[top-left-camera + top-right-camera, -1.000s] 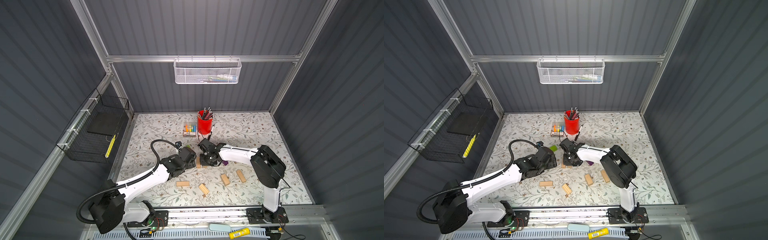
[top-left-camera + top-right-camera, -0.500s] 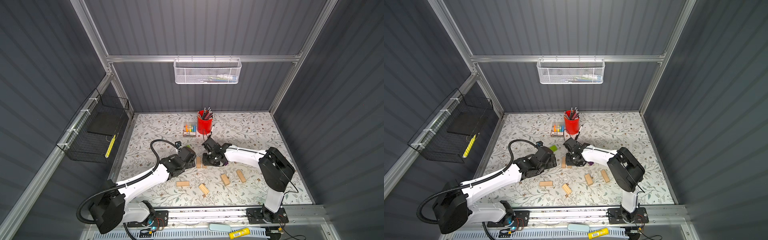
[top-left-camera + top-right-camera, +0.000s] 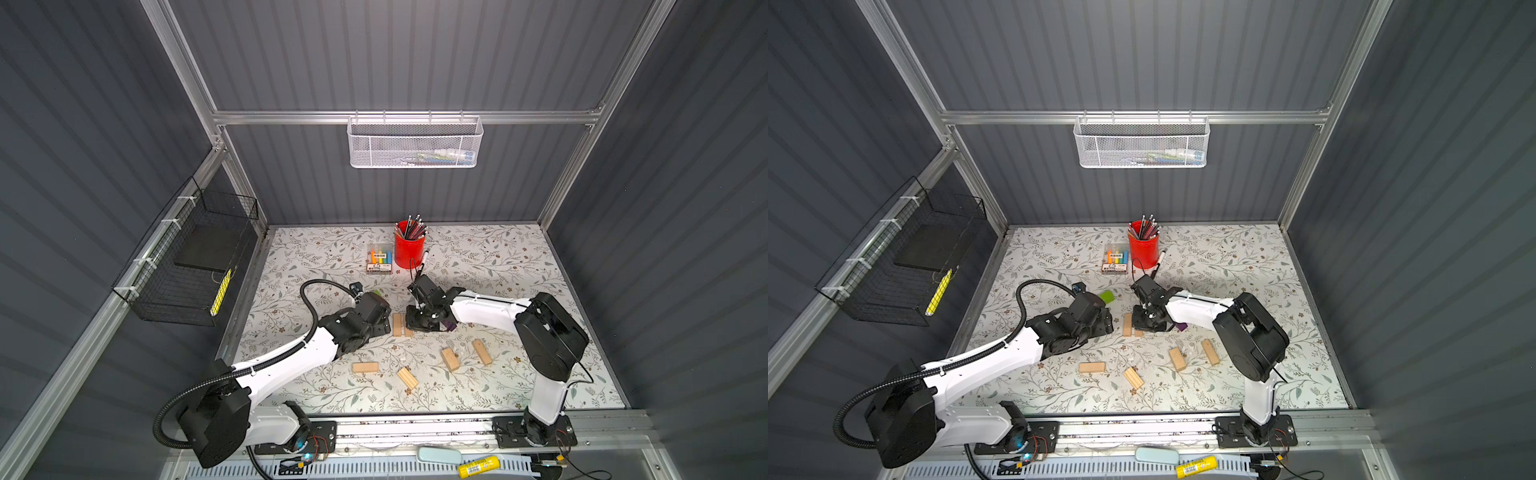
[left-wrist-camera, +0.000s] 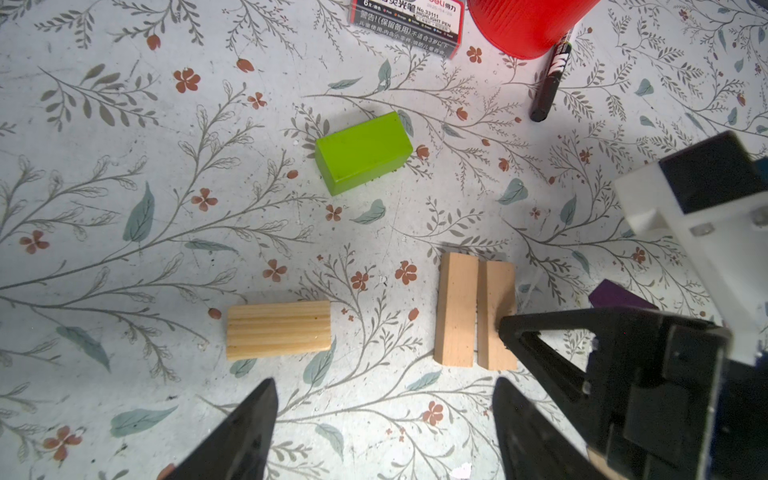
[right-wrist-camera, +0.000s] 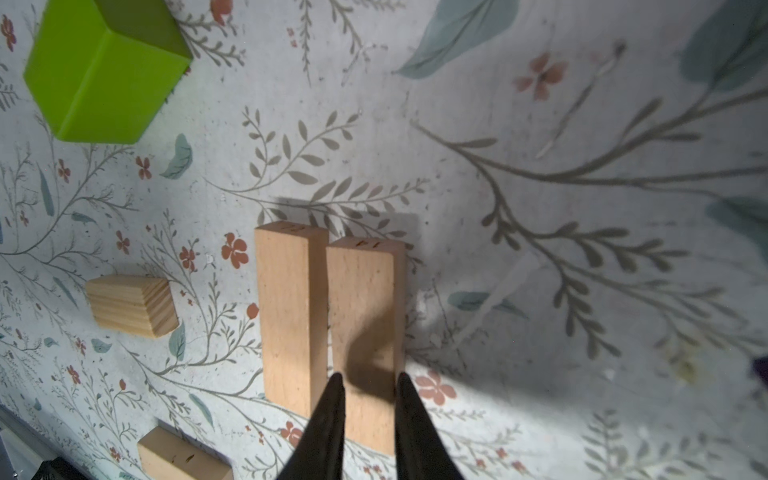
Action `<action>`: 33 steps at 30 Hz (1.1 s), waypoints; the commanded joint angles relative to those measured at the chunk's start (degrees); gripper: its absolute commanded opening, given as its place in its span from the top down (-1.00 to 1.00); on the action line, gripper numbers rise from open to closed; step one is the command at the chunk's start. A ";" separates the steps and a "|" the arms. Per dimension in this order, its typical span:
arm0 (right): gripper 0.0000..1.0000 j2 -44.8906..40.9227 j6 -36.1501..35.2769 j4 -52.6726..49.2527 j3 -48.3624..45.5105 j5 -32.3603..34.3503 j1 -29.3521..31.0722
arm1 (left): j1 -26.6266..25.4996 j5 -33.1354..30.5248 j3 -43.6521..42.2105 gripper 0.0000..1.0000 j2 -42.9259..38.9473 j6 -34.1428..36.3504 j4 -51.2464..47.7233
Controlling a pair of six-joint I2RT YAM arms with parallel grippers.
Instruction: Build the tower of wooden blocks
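- Your right jaws are closing across the narrow width of a pale wood block (image 5: 365, 299) near one end, not yet gripping it. The block lies flat on the table (image 3: 498, 266).
- That block touches a second pale block (image 5: 291, 311), long side to long side. Both top views show the pair mid-table, between the two arms.
- Your left jaws stand wide apart and hold nothing. They hover well above the table, just beside the pair, and a grooved block (image 4: 278, 328) lies just past their tips.
- I judge the step in hand to be the lining-up of two bricks side by side. No tower stands yet, and every block in view lies flat.
- For the next move, close the jaws and nudge the block flush with its neighbour. Then leave the block beside its neighbour on the table.
- Further out, the green block (image 4: 361, 151) lies beyond the pair, toward the red cup (image 3: 409, 249).
- The purple block (image 3: 449, 327) sits just beside the right arm's wrist.
- Four loose pale blocks (image 3: 451, 359) are scattered toward the front of the table, well apart from the pair.
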 commanded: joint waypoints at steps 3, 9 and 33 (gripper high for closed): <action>0.52 1.25 0.30 -0.22 -0.78 0.14 -0.38 | 0.57 1.11 -0.87 -0.63 -0.22 0.48 0.38; 0.59 2.22 0.04 0.68 -0.48 -1.06 -0.46 | 0.78 1.59 -0.73 -0.63 0.21 0.39 0.68; 0.65 2.24 1.93 1.75 -0.27 -2.90 -0.38 | 1.22 2.34 -0.29 -0.62 0.45 0.31 0.83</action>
